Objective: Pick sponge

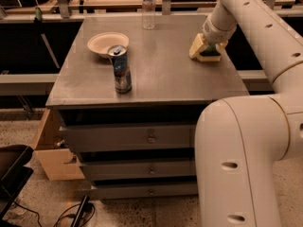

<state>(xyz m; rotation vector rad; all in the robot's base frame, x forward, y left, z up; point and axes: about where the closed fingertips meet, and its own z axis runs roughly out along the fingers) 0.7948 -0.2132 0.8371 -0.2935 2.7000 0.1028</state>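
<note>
Sponge (pixel 209 57) lies right under the gripper (pixel 207 49), long axis left-right, by the tabletop's (pixel 161 67) right edge; clamped or loose, can't tell.

I see the small rectangular sponge (pixel 211 56), with a dark green scouring top over a pale yellow foam body, in the upper right of the frame. It lies on the grey metal tabletop (pixel 165 65), close to the right edge. My tool (pixel 206 48) sits right over it and covers much of the top. Only a dark green patch and a yellow strip along the near side show.
</note>
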